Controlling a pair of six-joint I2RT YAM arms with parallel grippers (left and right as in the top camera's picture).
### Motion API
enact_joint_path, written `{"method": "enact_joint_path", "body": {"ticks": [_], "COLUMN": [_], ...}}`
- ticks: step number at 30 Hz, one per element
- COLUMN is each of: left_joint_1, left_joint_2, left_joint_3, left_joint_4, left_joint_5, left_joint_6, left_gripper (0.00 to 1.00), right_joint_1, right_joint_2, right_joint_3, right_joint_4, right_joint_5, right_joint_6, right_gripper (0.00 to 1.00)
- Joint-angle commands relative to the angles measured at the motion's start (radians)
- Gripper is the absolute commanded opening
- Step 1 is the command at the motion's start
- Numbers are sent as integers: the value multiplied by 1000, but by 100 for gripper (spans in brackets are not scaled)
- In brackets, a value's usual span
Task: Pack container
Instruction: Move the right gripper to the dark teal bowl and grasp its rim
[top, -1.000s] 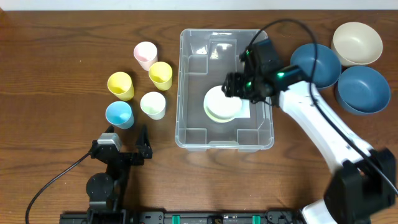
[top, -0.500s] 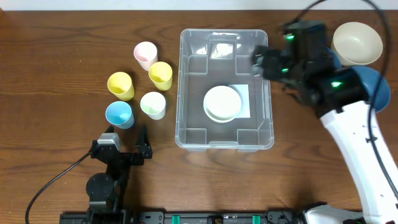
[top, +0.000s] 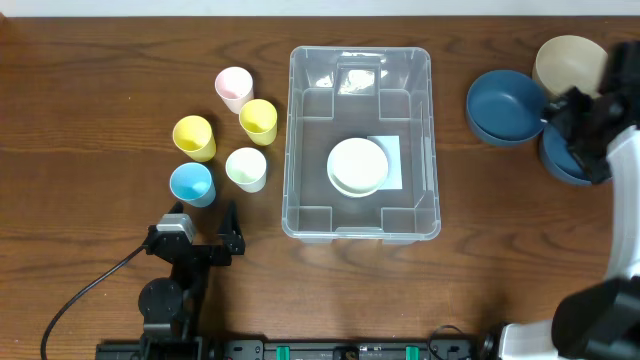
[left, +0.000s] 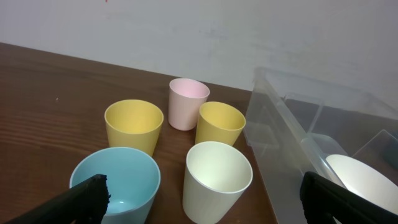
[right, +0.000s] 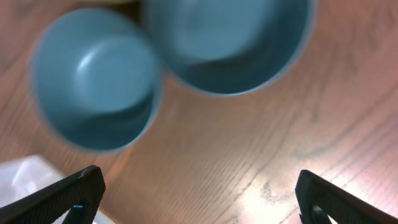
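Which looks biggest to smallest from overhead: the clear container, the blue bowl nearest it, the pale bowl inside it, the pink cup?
1. container
2. blue bowl
3. pale bowl
4. pink cup
The blue bowl looks only moderately wider than the pale bowl; the rest are clear.

A bench (top: 100, 80) of dark brown wood is seen from overhead, filling nearly the whole view. Its grain is laid from left to right, with darker streaks running through it. Along the far edge a thin pale strip (top: 150, 8) is shown, though whether it is wall or floor cannot be told from above. In the left wrist view a plain off-white wall (left: 186, 37) is seen rising directly behind the bench, marked only by faint smudges. In the right wrist view the wood is rendered lighter and redder, and a soft bright glare (right: 267, 193) is cast on its surface.
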Motion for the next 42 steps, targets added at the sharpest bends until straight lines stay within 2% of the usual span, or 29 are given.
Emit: {"method": "enact_joint_path", "body": {"ticks": [1, 12, 26, 34, 38, 42], "left_joint_1": [5, 5, 5, 5, 5, 5], "left_joint_2": [-6, -6, -6, -6, -6, -6], "left_joint_3": [-30, -30, -30, -30, -30, -30], "left_joint_4": [-14, -14, -14, -14, -14, -14], "left_joint_5": [-3, -3, -3, -3, -3, -3], "left_joint_6": [17, 17, 17, 17, 17, 17], "left_gripper": [98, 98, 98, 98, 98, 98], "right_joint_1": [-94, -217, -235, -256, -273, -304], "right_joint_2": [56, 201, 362, 424, 426, 426], "right_joint_3": [9, 9, 8, 8, 8, 8], "right_joint_4": [-12, 16, 100, 135, 142, 143], "right_joint_5": [-76, -55, 13, 19, 23, 32], "right_joint_6": [78, 111, 109, 71, 71, 54], "right_gripper": [99, 99, 99, 96, 82, 61]}}
